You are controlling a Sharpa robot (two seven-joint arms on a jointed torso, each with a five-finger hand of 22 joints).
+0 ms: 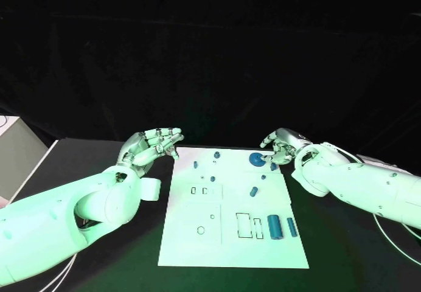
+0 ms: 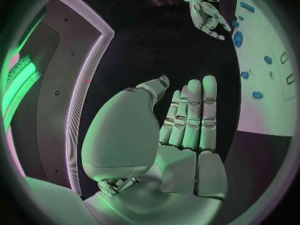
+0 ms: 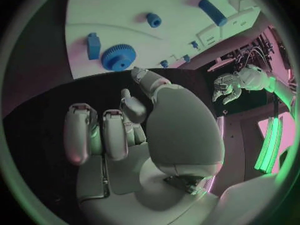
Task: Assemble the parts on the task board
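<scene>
The white task board lies in the middle of the black table. On its far right part rests a blue gear, with a small blue block beside it. Two blue cylinders lie side by side on the near right part, and a short blue piece sits beyond them. My left hand hovers off the board's far left corner, fingers partly curled, holding nothing. My right hand hangs just beyond the gear, fingers loosely bent and apart, empty. In the right wrist view the gear sits ahead of the fingertips.
Small blue pegs stand near the board's far edge. Rectangular and round sockets are cut in the board's left half. A pale box stands at the table's far left. Bare black table flanks the board on both sides.
</scene>
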